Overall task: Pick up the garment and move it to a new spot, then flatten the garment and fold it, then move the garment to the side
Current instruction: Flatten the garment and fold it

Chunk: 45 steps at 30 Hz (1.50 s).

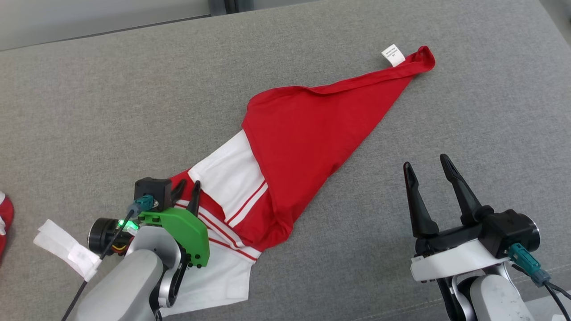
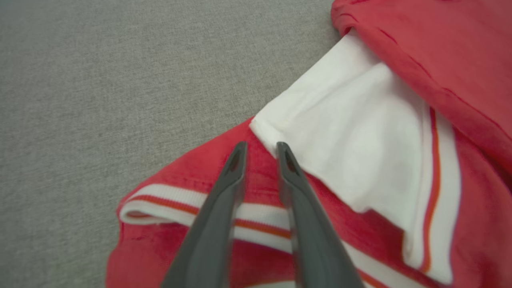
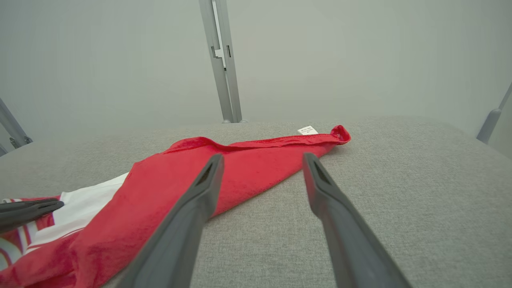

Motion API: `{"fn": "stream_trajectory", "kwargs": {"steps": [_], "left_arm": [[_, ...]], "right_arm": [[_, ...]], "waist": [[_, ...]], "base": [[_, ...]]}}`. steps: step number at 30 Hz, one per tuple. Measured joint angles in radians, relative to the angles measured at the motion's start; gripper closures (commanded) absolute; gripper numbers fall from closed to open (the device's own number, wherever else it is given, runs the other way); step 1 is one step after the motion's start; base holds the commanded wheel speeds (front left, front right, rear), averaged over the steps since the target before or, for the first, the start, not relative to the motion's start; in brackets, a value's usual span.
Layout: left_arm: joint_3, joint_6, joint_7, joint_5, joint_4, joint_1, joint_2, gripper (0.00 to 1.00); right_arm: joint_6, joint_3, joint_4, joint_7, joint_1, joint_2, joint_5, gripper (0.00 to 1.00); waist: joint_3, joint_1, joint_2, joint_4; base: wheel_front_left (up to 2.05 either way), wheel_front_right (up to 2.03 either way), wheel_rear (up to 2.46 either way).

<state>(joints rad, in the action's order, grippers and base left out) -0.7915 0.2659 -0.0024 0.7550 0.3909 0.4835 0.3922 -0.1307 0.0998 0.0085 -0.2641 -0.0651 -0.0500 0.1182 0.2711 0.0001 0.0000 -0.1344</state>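
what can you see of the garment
The garment is red, soft-looking knit with white panels and red-and-white striped trim. It lies on the grey cloth surface, bunched into a long wedge narrowing to a far corner, where a small white label sticks out. The white panels sit at the near end, partly under the red. The left gripper is down on that near end by the striped trim, fingers narrowly apart; whether it pinches cloth is unclear.

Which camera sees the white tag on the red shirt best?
The head view: the tag lies flat and whole beside the shirt's far tip. The right wrist view has the tag tiny and far. The left wrist view looks at the shirt's striped end.
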Motion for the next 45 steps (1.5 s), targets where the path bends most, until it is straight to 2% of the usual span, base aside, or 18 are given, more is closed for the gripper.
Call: {"fn": "stream_trajectory", "kwargs": {"steps": [5, 9, 10, 12, 18, 22, 28, 32, 35, 38, 41, 45], "left_arm": [[-0.009, -0.022, 0.001, -0.002, 0.046, 0.034, -0.007, 0.52], [-0.014, -0.042, 0.001, -0.002, 0.093, 0.057, -0.021, 0.58], [-0.016, -0.047, 0.000, -0.002, 0.104, 0.063, -0.024, 0.67], [-0.019, -0.055, 0.000, -0.002, 0.118, 0.069, -0.031, 1.00], [-0.024, -0.083, -0.011, 0.008, 0.151, 0.077, -0.045, 1.00], [-0.012, -0.090, -0.082, 0.005, 0.153, 0.087, -0.052, 1.00], [0.040, -0.067, -0.196, -0.027, 0.094, 0.136, -0.012, 1.00], [0.110, -0.040, -0.242, -0.044, -0.012, 0.160, 0.034, 1.00], [0.166, -0.073, -0.255, -0.026, -0.160, 0.161, 0.030, 1.00], [0.166, -0.106, -0.259, -0.028, -0.271, 0.134, 0.019, 1.00], [0.114, -0.154, -0.257, -0.009, -0.326, 0.089, -0.028, 1.00], [-0.012, -0.232, -0.196, 0.014, -0.316, 0.048, -0.100, 1.00]], "right_arm": [[0.000, 0.003, 0.002, 0.000, 0.000, 0.000, -0.002, 0.00], [0.000, 0.008, 0.004, 0.000, 0.000, 0.000, -0.003, 0.00], [0.000, 0.009, 0.004, 0.000, 0.000, 0.000, -0.003, 0.00], [0.000, 0.009, 0.004, 0.000, 0.000, 0.000, -0.003, 0.00], [0.000, 0.003, 0.007, 0.000, 0.003, 0.000, -0.003, 0.00], [0.000, 0.003, 0.006, 0.000, 0.007, 0.000, -0.003, 0.00], [0.000, 0.021, 0.010, 0.000, 0.009, -0.008, -0.003, 0.00], [0.000, 0.031, 0.012, 0.000, 0.009, -0.012, -0.001, 0.00], [0.000, 0.028, 0.010, 0.000, 0.008, -0.015, -0.001, 0.00], [0.000, 0.030, 0.011, 0.000, 0.008, -0.019, -0.001, 0.00], [0.000, 0.035, 0.013, 0.000, 0.000, -0.018, -0.001, 0.00], [0.000, 0.042, 0.015, 0.000, -0.007, -0.016, 0.002, 0.00]], "waist": [[-0.007, 0.0000, 0.0000, 0.001], [-0.009, 0.0000, 0.0000, -0.003], [-0.009, 0.0000, 0.0000, -0.005], [-0.010, 0.0000, 0.0000, -0.008], [-0.017, 0.0000, 0.0000, -0.008], [-0.026, 0.0000, 0.0000, -0.001], [-0.046, -0.0001, 0.0000, 0.027], [-0.059, 0.0000, 0.0000, 0.049], [-0.062, 0.0000, 0.0000, 0.065], [-0.058, 0.0000, 0.0000, 0.078], [-0.048, 0.0000, 0.0000, 0.082], [-0.035, 0.0000, 0.0000, 0.078]], "base": [[0.00, 0.00, 0.00], [0.00, 0.00, 0.00], [0.00, 0.00, 0.00], [0.00, 0.00, 0.00], [0.00, 0.00, 0.00], [0.00, 0.00, 0.00], [0.00, 0.00, 0.00], [0.00, 0.00, 0.00], [0.00, 0.00, 0.00], [0.00, 0.00, 0.00], [0.00, 0.00, 0.00], [0.00, 0.00, 0.00]]}}
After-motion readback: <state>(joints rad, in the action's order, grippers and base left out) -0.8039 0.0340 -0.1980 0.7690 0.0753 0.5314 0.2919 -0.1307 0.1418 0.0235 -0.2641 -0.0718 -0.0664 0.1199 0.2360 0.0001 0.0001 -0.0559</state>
